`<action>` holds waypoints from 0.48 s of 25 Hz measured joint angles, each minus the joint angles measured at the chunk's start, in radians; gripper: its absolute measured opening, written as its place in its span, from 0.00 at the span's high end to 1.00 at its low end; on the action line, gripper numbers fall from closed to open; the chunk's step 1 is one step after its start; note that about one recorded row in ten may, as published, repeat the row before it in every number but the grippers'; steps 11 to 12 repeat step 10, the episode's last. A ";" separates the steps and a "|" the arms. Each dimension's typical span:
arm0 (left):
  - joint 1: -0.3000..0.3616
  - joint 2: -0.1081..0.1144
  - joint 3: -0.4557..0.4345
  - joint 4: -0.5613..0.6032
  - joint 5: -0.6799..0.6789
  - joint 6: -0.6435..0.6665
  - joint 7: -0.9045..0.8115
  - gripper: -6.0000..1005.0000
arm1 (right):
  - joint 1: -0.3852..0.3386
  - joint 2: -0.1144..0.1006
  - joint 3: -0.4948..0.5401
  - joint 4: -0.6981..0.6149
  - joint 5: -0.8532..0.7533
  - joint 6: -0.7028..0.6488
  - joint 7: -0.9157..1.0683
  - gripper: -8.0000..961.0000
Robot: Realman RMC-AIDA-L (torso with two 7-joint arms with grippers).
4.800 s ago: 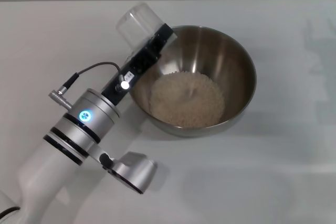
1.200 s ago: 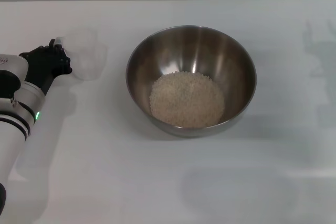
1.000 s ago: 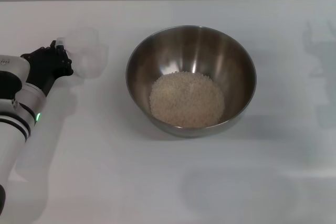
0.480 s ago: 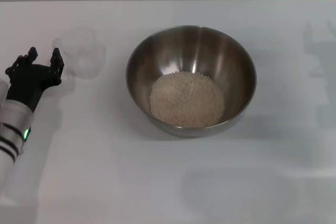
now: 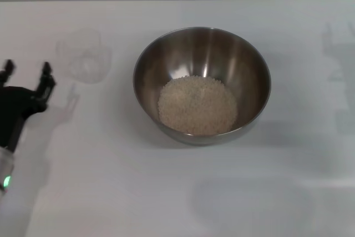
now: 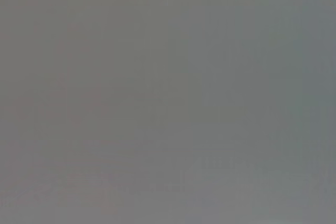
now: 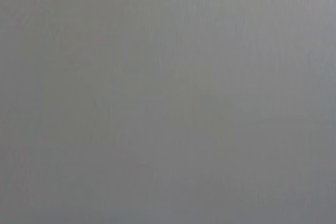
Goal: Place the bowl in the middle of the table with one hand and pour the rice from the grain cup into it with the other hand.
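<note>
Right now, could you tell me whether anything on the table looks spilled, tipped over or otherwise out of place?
Nothing stands out. The rice sits heaped inside the bowl, with no grains visible on the table. The grain cup stands apart, to the bowl's left, and the left gripper is open beside it.

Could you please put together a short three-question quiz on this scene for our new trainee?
1. True or false: the rice lies heaped inside the bowl.
2. Where does the grain cup stand?
A. inside the bowl
B. on the table, on the bowl's left, apart from it
C. held in the left gripper
3. Fill in: the left gripper is ____, holding nothing.

Key
1. True.
2. B.
3. Open; it hangs near the table's left edge, clear of the cup. The right gripper is out of view.
</note>
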 joint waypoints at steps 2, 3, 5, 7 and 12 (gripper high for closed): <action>0.016 0.000 0.000 0.018 0.000 0.069 -0.019 0.33 | -0.002 0.001 0.000 0.000 0.000 0.000 0.000 0.49; 0.023 0.000 -0.001 0.035 -0.001 0.129 -0.043 0.32 | -0.005 0.002 0.000 -0.001 0.001 0.000 0.004 0.49; 0.023 0.000 -0.001 0.035 -0.001 0.129 -0.043 0.29 | -0.011 0.003 0.000 -0.005 0.002 0.000 0.024 0.49; 0.030 -0.003 -0.011 0.067 -0.010 0.232 -0.090 0.25 | -0.015 0.005 -0.001 -0.011 0.006 0.003 0.050 0.49; 0.024 -0.003 -0.016 0.073 -0.011 0.269 -0.092 0.17 | -0.017 0.008 -0.008 -0.040 0.032 0.016 0.103 0.49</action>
